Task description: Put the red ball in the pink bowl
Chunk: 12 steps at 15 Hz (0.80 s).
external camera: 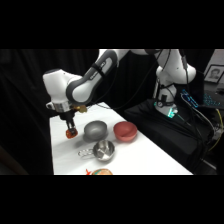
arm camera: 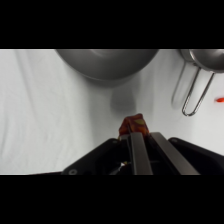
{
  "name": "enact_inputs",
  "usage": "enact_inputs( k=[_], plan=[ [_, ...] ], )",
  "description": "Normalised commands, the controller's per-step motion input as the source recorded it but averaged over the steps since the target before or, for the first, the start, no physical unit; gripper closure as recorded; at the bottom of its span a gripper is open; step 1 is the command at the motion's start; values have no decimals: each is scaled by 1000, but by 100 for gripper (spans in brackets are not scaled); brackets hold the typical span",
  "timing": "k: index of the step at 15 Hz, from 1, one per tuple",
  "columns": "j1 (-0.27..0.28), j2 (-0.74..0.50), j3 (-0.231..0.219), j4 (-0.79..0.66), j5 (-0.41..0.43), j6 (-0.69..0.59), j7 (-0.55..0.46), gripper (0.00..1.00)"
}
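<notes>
The ball (external camera: 72,133) was held in the gripper (external camera: 71,131) above the table; carrying it right, past the grey bowl (external camera: 95,130), to the pink bowl (external camera: 125,130) was needed next.

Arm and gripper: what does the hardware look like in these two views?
The arm is glossy white with rounded link shells and dark grey joint bands. Black cables hang near its base at upper right. The gripper has a black body with dark fingers below it. In the wrist view, the gripper shows black linkage and two grey finger bars side by side.

Side overview; wrist close-up; shared grey bowl (external camera: 95,130)
</notes>
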Motion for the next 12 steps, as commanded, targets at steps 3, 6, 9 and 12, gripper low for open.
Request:
enact_inputs(
  k=[3,6,9,12],
  plan=[
    [18,-495,-26,-324,6,-183,-51,96],
    [58,-616,-32,-565,-14,-13,-21,96],
    [93,-709,-35,-769,-32,87,23,95],
    [124,-719,-36,-862,-71,156,79,95]
  ],
)
